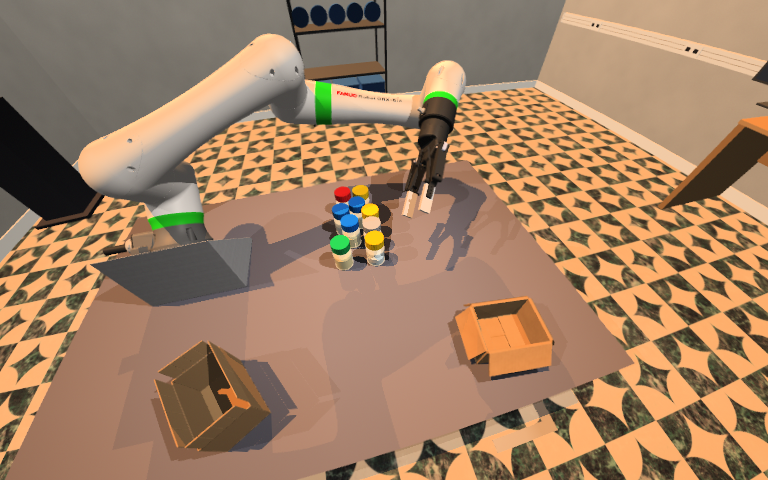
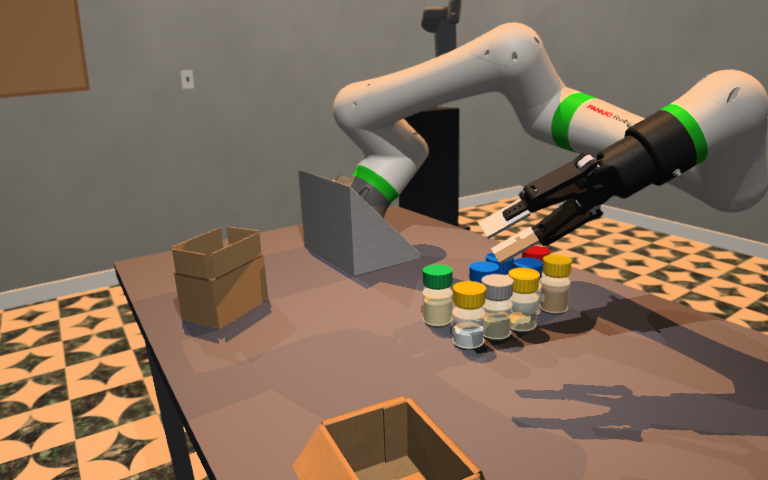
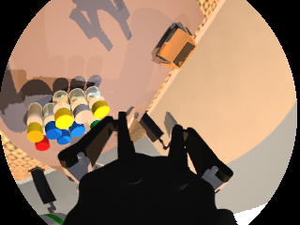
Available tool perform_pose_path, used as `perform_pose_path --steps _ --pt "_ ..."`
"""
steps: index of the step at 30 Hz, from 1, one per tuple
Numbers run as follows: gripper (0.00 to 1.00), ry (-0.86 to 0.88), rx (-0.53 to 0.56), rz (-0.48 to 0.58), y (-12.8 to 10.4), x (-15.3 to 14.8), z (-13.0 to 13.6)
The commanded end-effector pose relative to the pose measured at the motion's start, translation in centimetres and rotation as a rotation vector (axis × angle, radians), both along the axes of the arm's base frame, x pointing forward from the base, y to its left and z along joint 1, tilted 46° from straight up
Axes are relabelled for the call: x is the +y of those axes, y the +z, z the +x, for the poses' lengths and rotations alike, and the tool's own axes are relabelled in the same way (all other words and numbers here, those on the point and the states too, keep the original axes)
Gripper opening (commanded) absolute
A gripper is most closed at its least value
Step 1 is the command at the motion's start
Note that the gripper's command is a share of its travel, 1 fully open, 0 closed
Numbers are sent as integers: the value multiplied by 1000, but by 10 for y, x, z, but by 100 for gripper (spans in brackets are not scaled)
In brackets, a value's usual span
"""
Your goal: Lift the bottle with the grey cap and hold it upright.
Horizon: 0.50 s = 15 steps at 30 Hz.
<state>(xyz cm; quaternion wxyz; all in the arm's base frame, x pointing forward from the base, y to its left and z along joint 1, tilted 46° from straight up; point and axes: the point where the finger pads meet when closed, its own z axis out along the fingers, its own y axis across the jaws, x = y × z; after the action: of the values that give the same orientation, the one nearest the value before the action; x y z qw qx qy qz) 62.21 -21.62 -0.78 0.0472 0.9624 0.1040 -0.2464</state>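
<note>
Top: claw [image 1: 417, 204] hanging half-parted and empty above the counter [image 1: 351, 339], just right of the bottle cluster; grey-capped bottle [image 1: 371, 224] upright in the cluster's right column, between two yellow-capped ones.

Exterior: claw [image 2: 506, 233] tilted down over the cluster's far side, gripping nothing; grey-capped bottle [image 2: 497, 305] standing in the front row.

Wrist: cluster at left, fingers apart, cardboard box [image 3: 175, 47] beyond.

We note two open cardboard boxes [image 1: 504, 336] [image 1: 209, 396] on the bench [image 1: 351, 339], well apart, a grey wedge block [image 1: 181, 268], and a shelf rack [image 1: 386, 45] at the wall.
</note>
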Motion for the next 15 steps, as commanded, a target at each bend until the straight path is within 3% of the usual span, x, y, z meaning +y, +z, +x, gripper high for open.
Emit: perform_pose_path --steps 1,5,15 --pt "51 -31 -65 11 1 -2 -6" --pt "51 -66 -41 27 3 3 -9" --pt "51 -429 -207 165 23 31 -57"
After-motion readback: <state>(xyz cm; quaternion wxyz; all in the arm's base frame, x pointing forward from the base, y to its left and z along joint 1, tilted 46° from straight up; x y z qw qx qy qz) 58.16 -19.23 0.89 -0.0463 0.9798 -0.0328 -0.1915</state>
